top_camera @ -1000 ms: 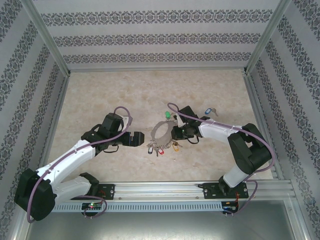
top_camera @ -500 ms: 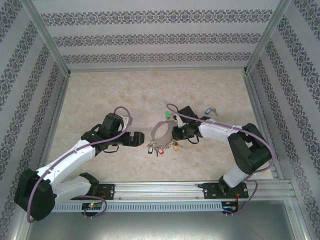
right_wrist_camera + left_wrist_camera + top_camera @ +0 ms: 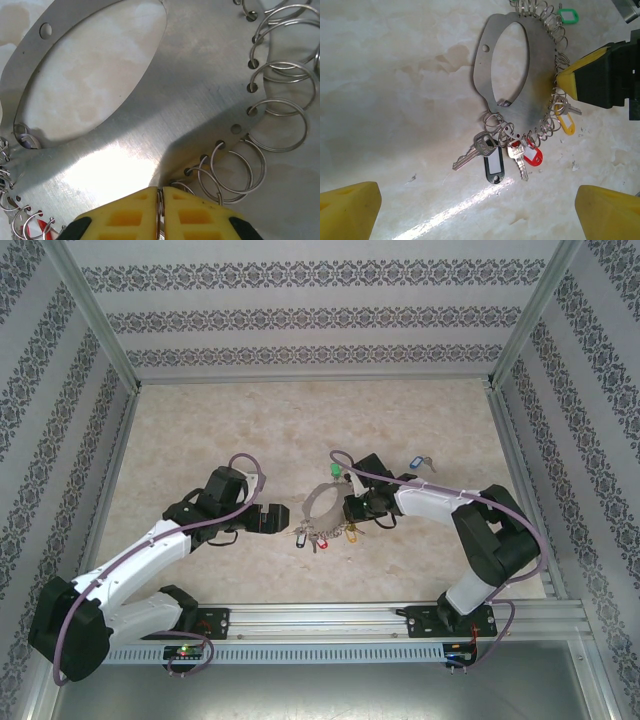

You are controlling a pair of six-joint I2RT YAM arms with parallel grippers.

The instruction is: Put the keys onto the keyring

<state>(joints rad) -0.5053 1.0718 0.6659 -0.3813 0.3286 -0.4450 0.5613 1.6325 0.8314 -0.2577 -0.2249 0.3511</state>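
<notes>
Keyring (image 3: 540, 95): flat grey oval metal plate lying flat, its rim strung with wire loops. One split ring (image 3: 160, 200) at its edge is pinched in the right gripper (image 3: 161, 192). The black-tagged key (image 3: 492, 167) and red-tagged key (image 3: 532, 156) lie at the rim facing the left gripper (image 3: 285, 517). The yellow-tagged key (image 3: 566, 123) lies just beside the right gripper.

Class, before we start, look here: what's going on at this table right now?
Two robot arms are working on a keyring, a flat metal oval edged with small wire rings. The right tool is shut on one small split ring at the oval's edge. The left tool hangs open beside the keyring, holding nothing. Several keys with black, red and yellow tags already hang along its near edge, while a blue-tagged key lies apart on the table.
</notes>
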